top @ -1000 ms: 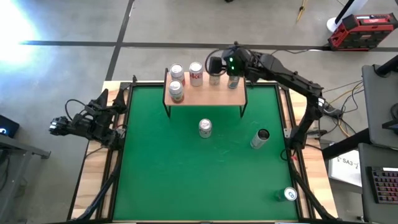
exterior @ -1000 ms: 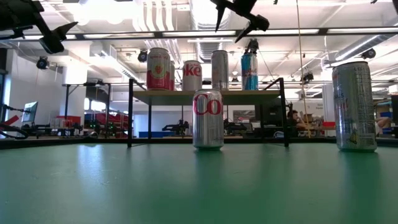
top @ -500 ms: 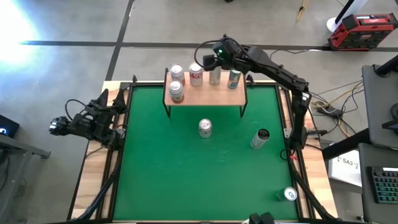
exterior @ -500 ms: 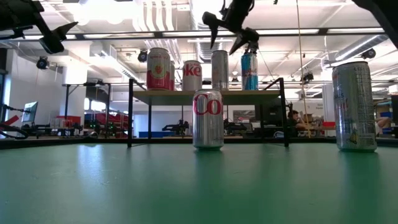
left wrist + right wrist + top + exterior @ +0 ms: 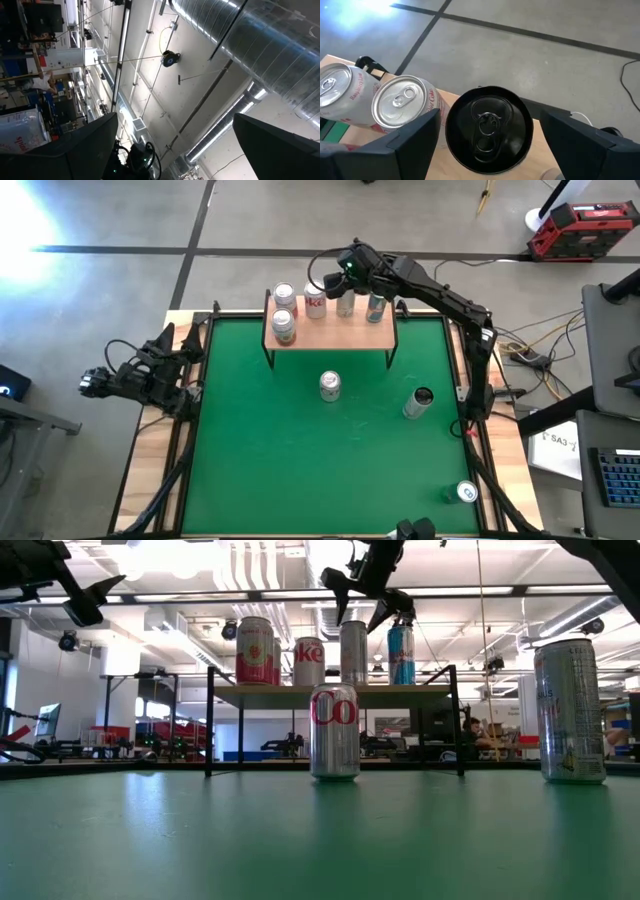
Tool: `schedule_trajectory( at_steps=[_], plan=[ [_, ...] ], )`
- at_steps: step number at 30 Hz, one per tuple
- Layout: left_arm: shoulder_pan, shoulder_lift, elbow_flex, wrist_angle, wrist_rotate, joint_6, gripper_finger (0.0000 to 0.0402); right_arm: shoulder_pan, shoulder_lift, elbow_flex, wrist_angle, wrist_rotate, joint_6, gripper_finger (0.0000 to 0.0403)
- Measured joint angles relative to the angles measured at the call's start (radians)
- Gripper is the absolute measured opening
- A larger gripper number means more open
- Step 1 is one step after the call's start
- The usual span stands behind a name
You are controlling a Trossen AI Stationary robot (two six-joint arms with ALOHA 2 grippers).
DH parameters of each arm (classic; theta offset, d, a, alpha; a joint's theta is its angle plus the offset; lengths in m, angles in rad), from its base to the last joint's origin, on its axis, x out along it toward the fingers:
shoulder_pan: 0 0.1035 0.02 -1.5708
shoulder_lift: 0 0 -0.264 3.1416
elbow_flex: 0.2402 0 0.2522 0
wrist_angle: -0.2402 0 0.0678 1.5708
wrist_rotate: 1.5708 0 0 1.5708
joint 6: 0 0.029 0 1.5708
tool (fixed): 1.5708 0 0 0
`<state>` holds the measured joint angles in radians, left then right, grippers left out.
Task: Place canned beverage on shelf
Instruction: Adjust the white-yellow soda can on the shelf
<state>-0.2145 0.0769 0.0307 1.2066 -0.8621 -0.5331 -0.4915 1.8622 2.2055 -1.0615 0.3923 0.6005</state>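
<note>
Shelf (image 5: 330,332) holds five cans (image 5: 284,327); mat (image 5: 300,450), three

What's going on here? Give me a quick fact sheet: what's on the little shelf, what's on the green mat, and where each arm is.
shelf: five upright cans
green mat: three cans: one in front of the shelf, one to its right, one at the near right corner
right gripper: open, empty, above the shelf's back row
left gripper: open, waiting at the table's left edge
</note>
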Motion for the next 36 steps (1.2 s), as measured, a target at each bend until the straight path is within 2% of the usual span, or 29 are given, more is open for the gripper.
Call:
schedule_trajectory(
  at_steps=[36],
  plan=[
    [0.000, 0.000, 0.000, -0.001, 0.000, 0.000, 0.0380, 0.001, 0.002, -0.025, -0.004, -0.026, -0.030, 0.0327]
  ],
)
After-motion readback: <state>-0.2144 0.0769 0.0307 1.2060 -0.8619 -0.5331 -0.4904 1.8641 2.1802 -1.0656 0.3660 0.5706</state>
